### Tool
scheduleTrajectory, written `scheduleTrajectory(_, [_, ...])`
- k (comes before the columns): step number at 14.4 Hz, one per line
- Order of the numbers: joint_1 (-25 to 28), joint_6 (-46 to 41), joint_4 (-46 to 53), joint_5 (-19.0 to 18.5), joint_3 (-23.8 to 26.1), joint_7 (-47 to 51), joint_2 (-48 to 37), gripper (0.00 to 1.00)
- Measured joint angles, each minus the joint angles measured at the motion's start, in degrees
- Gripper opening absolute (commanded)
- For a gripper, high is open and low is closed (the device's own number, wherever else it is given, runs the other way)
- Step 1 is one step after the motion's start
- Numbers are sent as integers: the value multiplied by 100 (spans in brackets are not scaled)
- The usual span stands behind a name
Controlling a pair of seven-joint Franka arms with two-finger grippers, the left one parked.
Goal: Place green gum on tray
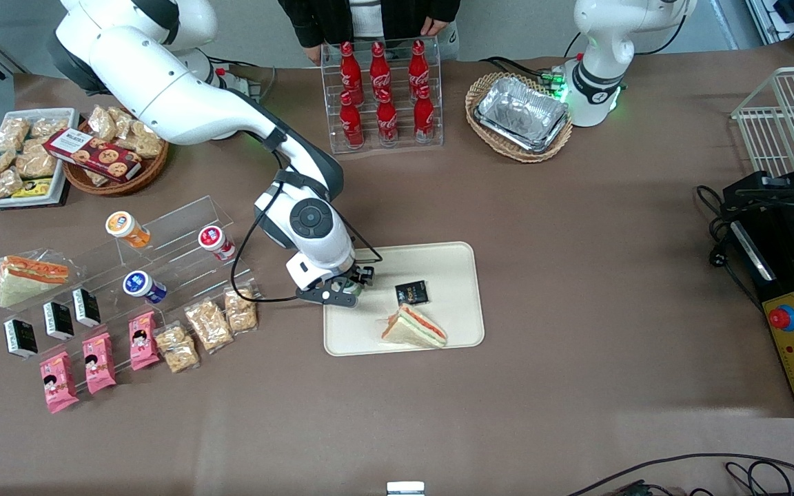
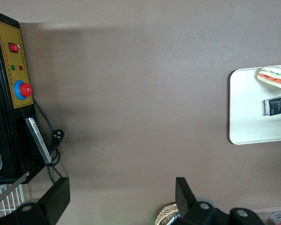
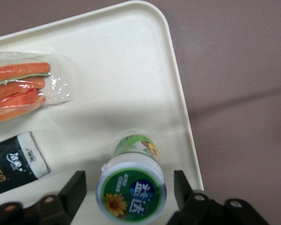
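The green gum, a small bottle with a green body and a white lid with green print, stands on the cream tray near its rim. My right gripper is open, with one finger on each side of the lid and a gap at both. In the front view the gripper hangs low over the edge of the tray toward the working arm's end, and the gum barely shows under it. The tray also shows in the left wrist view.
A wrapped sandwich and a black packet lie on the tray. Beside it stands a clear stepped stand with orange, red and blue gum bottles, with snack packs in front. A cola rack and a foil tray in a basket stand farther from the camera.
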Motion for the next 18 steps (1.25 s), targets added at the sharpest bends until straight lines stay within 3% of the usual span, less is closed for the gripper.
scheduleTrajectory(3, [-56, -13, 82, -1, 1, -20, -80, 99])
scheduleTrajectory(5, [-229, -485, 152, 7, 39, -498, -475, 99])
scheduleTrajectory(6, [-324, -896, 210, 182, 44, -957, -813, 99])
scheduleTrajectory(8, [-552, -1706, 331, 1154, -176, -2081, -1697, 99])
scheduleTrajectory(10, [-670, -2395, 360, 1965, -947, -3350, -2619, 99])
scheduleTrajectory(11, [-710, -2677, 357, 2145, -1381, -3889, -2967, 99])
scheduleTrajectory(16, [-794, -3451, 631, 2260, -3238, -5989, -3542, 99])
scheduleTrajectory(18, [-811, -3499, 754, 2263, -3643, -6259, -3528, 99])
